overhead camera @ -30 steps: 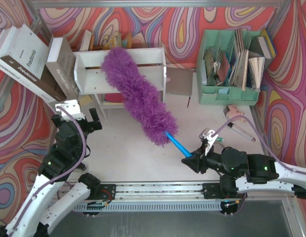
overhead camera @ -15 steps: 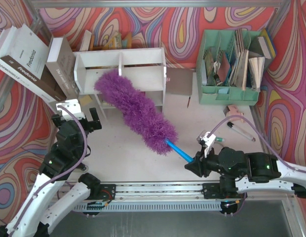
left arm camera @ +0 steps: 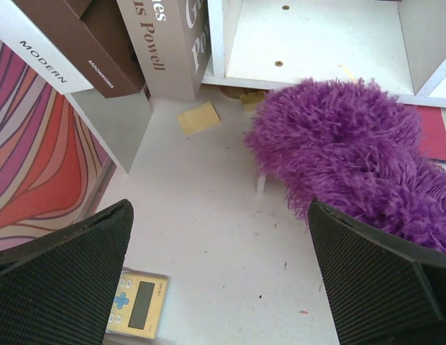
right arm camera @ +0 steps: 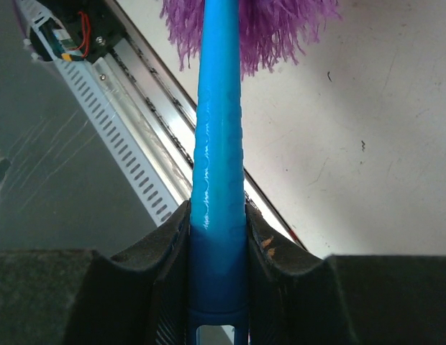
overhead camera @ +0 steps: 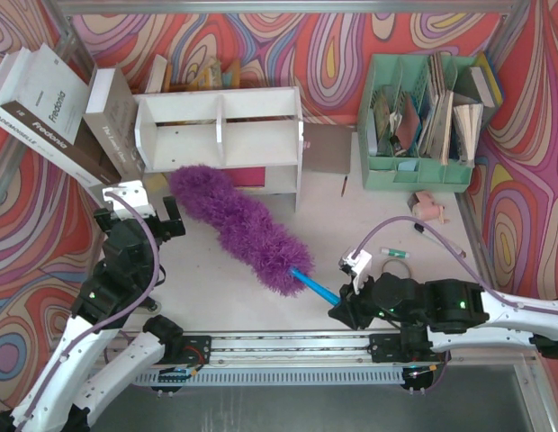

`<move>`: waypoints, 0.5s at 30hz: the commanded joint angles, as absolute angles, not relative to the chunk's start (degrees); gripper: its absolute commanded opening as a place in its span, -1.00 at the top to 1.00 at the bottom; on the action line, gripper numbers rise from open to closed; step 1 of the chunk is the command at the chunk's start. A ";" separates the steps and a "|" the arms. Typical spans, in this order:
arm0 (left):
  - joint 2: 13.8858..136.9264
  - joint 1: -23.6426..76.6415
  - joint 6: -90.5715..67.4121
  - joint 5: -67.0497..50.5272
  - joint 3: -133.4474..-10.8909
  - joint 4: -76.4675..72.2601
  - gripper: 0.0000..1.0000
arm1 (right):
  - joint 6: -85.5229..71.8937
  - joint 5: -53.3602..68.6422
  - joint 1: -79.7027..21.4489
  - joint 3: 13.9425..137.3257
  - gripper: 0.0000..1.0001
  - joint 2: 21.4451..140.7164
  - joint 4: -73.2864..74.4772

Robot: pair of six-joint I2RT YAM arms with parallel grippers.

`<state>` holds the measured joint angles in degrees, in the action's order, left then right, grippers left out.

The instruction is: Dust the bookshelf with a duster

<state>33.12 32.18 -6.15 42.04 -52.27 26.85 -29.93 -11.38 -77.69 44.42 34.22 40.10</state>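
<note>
The white two-tier bookshelf (overhead camera: 252, 135) stands at the back centre, its upper tier split by a divider. The purple fluffy duster (overhead camera: 234, 225) lies slanted in front of it, its tip near the lower left corner of the shelf, apart from the top panel. Its blue handle (overhead camera: 313, 288) runs into my right gripper (overhead camera: 344, 310), which is shut on it (right arm camera: 219, 237). My left gripper (overhead camera: 144, 205) is open and empty above the table, left of the duster's tip (left arm camera: 338, 151). The shelf's base shows in the left wrist view (left arm camera: 316, 50).
Boxed books (overhead camera: 54, 108) lean at the back left. A mint-green file organizer (overhead camera: 423, 121) with papers stands at the back right. A brown card (overhead camera: 326, 148), small pens (overhead camera: 394, 252) and a yellow calculator (left arm camera: 137, 305) lie on the table. A yellow note (left arm camera: 198, 117) lies by the shelf.
My right gripper has moved lower and toward the table's front edge, drawing the duster down off the shelf's top and front to the table in front of it. The left arm has not moved.
</note>
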 commanded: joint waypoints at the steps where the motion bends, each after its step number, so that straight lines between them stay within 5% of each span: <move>1: 33.17 31.86 -5.02 43.06 -51.24 25.90 -0.97 | -31.62 -15.32 -77.91 43.92 1.00 33.96 37.93; 15: 33.42 31.73 -4.79 42.91 -51.21 25.90 -0.97 | -34.61 -20.34 -77.89 41.42 1.00 34.65 34.94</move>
<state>33.12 32.14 -5.91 42.06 -52.25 26.85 -33.93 -16.53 -77.69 42.54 37.30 40.03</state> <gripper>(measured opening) 0.985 0.342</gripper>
